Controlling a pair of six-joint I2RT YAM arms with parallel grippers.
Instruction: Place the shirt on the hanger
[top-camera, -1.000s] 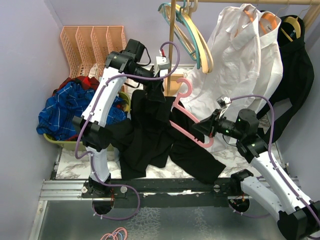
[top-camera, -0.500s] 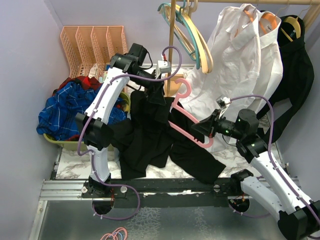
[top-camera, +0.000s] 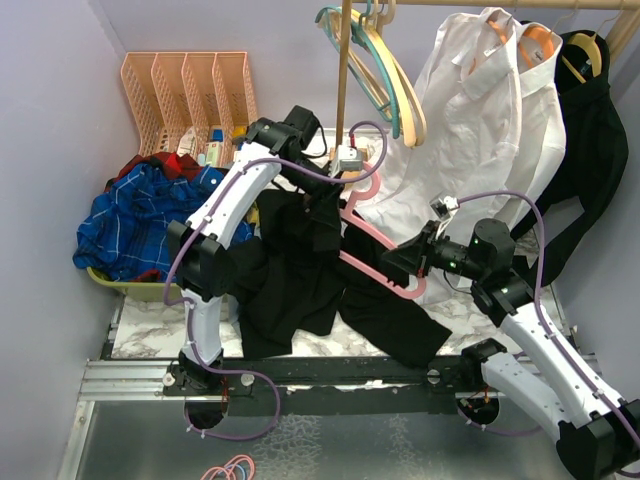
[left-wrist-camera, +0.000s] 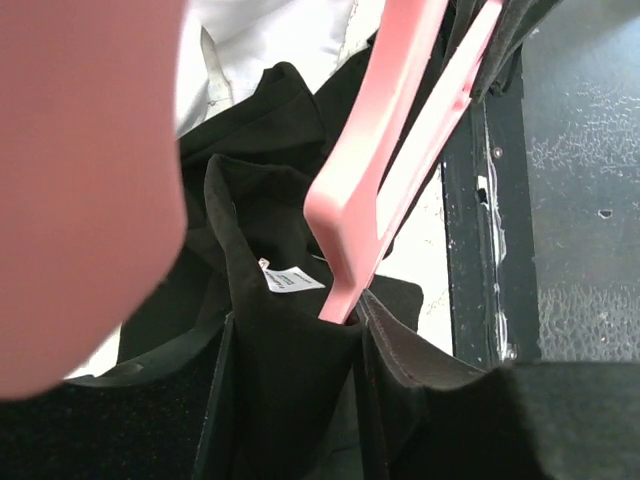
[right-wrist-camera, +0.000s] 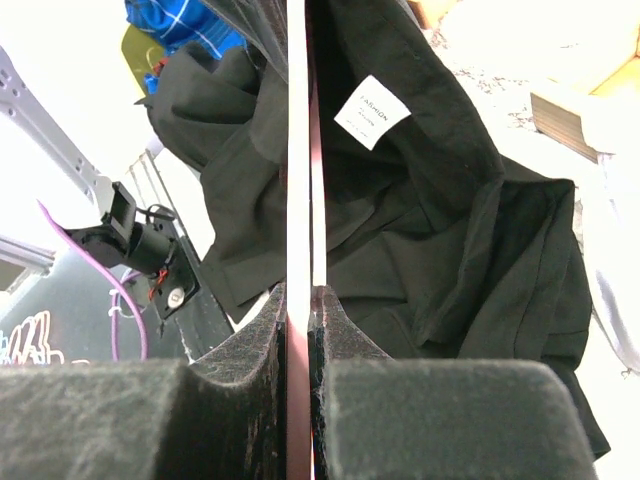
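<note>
most of the black shirt (top-camera: 290, 285) lies heaped on the marble table (top-camera: 150, 340), with its collar end lifted. the right gripper (right-wrist-camera: 300, 300) is clamped edge-on onto the pink hanger (left-wrist-camera: 395, 150), whose arm runs down into the neck beside the white label (right-wrist-camera: 371, 112). the left gripper (top-camera: 328, 195) has collar fabric between its fingers (left-wrist-camera: 570, 430); i cannot tell whether they pinch it.
</note>
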